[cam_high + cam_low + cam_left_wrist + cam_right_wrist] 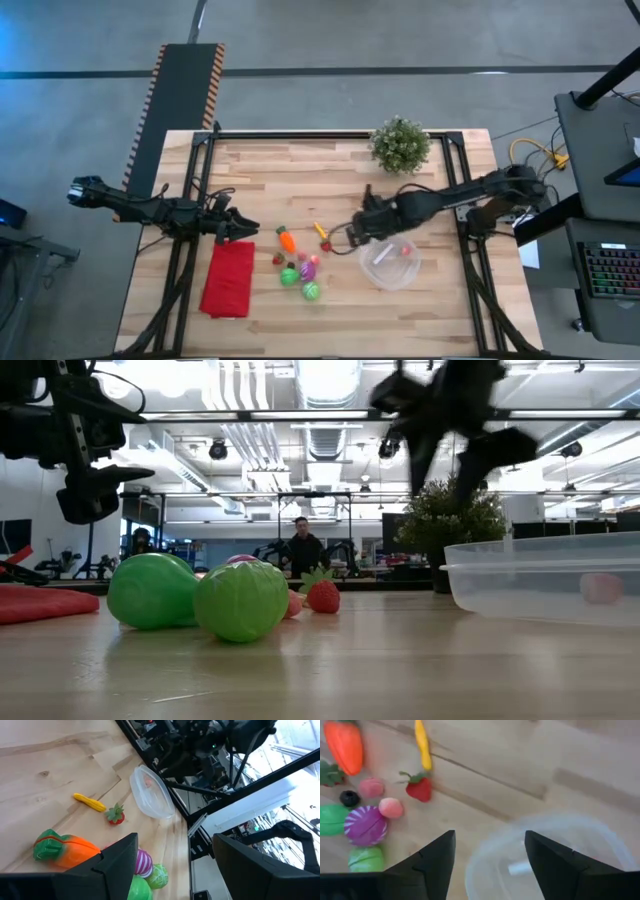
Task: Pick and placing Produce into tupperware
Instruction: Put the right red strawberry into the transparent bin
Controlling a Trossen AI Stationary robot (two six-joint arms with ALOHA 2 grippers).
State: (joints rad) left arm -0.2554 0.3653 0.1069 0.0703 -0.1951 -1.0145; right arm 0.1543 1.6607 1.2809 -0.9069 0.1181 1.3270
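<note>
The clear round tupperware (390, 263) stands right of centre on the table, with a pink piece (600, 588) inside it. The produce lies to its left: an orange carrot (287, 239), a yellow piece (320, 230), a strawberry (325, 245), a purple piece (308, 268) and green pieces (311, 291). My right gripper (355, 232) hovers open above the tupperware's left rim (485, 855), with the strawberry (420, 789) beyond it. My left gripper (240, 228) is open above the table, left of the carrot (67, 851).
A red folded cloth (229, 278) lies below my left gripper, on the near left of the table. A green potted plant (400, 143) stands at the far edge, right of centre. Black frame rails (470, 230) run along both table sides. People stand in the room beyond.
</note>
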